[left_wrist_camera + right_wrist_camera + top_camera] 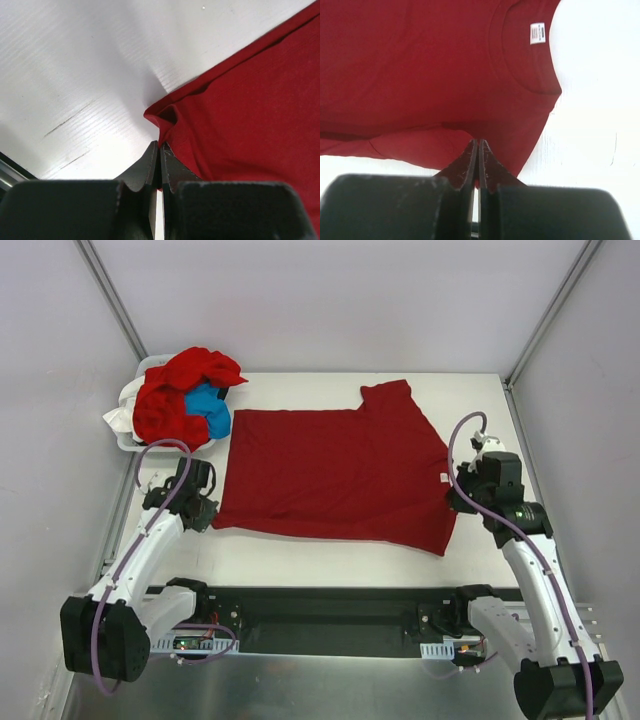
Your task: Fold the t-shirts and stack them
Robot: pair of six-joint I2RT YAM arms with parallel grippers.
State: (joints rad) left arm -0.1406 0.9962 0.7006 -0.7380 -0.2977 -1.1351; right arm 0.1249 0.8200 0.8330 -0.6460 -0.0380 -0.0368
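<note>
A deep-red t-shirt (340,470) lies spread flat on the white table, neck to the right and hem to the left. Its white neck label (443,477) also shows in the right wrist view (537,33). My left gripper (208,510) is shut on the shirt's near-left hem corner (165,117), with the cloth bunched at the fingertips (151,156). My right gripper (455,498) is shut above the shirt's right edge by the collar (525,75). More red shirts (175,390) and a bright blue one (210,412) lie piled at the far left.
The pile sits in a white basket (124,425) at the table's far-left corner. White walls with metal frame posts close in the back and sides. The black arm-base rail (330,615) runs along the near edge.
</note>
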